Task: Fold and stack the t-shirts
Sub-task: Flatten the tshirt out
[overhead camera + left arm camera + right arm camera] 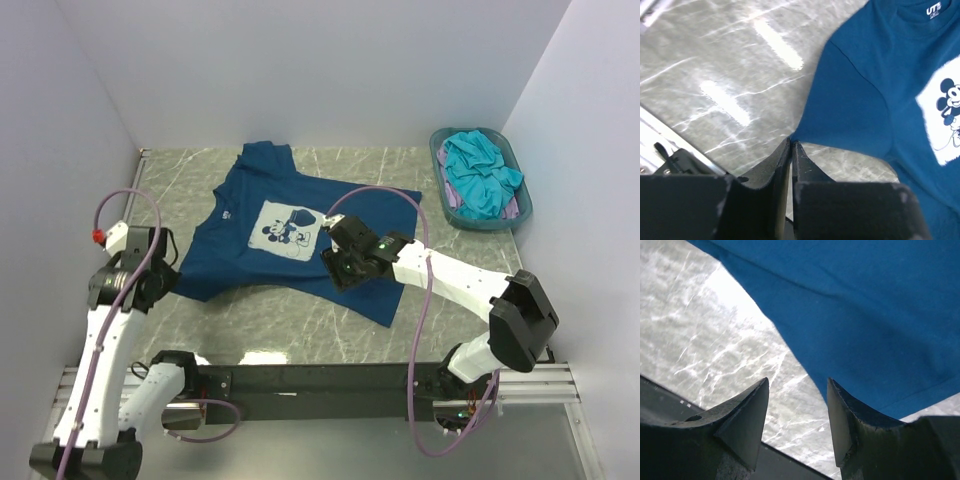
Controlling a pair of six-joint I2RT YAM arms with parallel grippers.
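A soft dark navy cotton t-shirt (232, 252) with a square white cartoon print (285, 228) lies spread on the glossy grey marble-patterned table (280, 322). A rounded teal plastic basket (437, 160) holds a crumpled turquoise t-shirt (480, 168) over a pale lilac t-shirt (453, 197). The left gripper (791, 142) has its fingers almost together at the sleeve corner; they pinch it. The right gripper (797, 382) has its fingers apart, holding nothing, over the navy shirt's edge.

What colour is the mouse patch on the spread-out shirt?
White patch, dark mouse drawing, on the blue shirt. Clearest in the left wrist view.
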